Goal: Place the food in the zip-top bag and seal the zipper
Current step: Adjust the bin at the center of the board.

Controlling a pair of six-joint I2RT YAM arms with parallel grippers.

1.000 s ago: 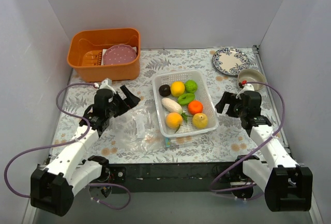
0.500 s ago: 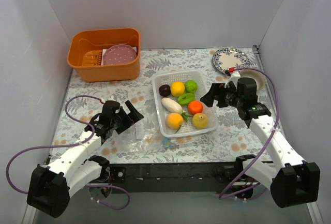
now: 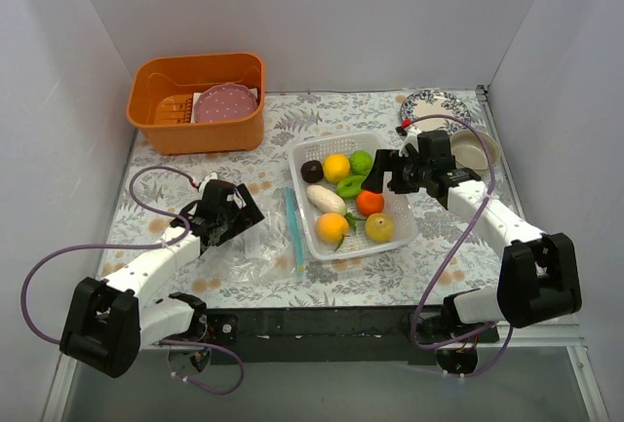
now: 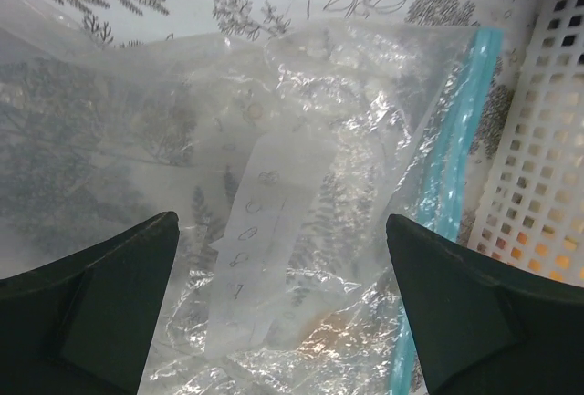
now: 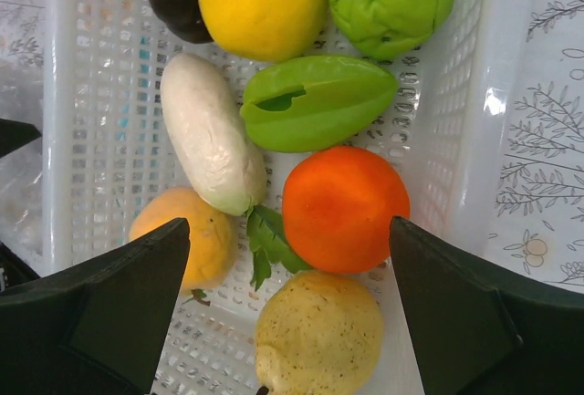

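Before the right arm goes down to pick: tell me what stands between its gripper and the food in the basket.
Nothing visible does. The right gripper hangs open over the white basket, and the food lies uncovered directly below it.

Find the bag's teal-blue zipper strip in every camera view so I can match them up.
Top external: the zipper strip lies just left of the white mesh basket.
Left wrist: the zipper strip runs diagonally down the right side, beside the white mesh basket.
Right wrist: glimpsed through the mesh of the basket's left side.
Shared landmark: the white mesh basket, which fills the right wrist view.
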